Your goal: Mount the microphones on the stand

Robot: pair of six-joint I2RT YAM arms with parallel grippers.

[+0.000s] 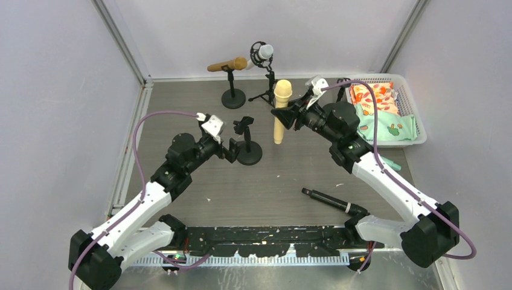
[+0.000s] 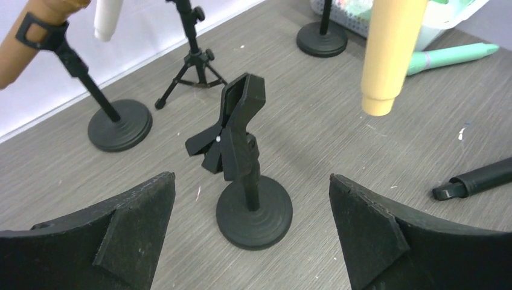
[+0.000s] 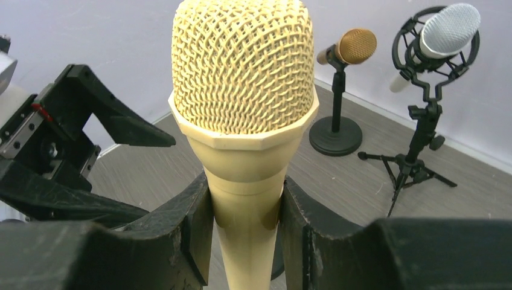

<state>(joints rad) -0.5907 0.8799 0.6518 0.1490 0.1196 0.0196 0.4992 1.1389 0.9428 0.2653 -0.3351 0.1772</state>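
My right gripper [image 1: 288,115] is shut on the cream-yellow microphone [image 1: 282,112] just below its mesh head [image 3: 243,66] and holds it upright above the table. It also hangs at the top right of the left wrist view [image 2: 389,54]. An empty black clip stand [image 1: 247,144] stands left of it. My left gripper [image 1: 232,151] is open, its jaws pointing toward that stand [image 2: 241,145] but still short of it. The gold microphone [image 1: 228,64] and the white microphone [image 1: 263,52] sit in stands at the back. The black microphone [image 1: 329,200] and the teal microphone [image 2: 456,55] lie on the table.
A white basket [image 1: 416,130] with colourful cloth stands at the back right. Another round stand base [image 2: 322,39] is near the basket. Grey walls close in the table on three sides. A black rail [image 1: 265,238] runs along the near edge.
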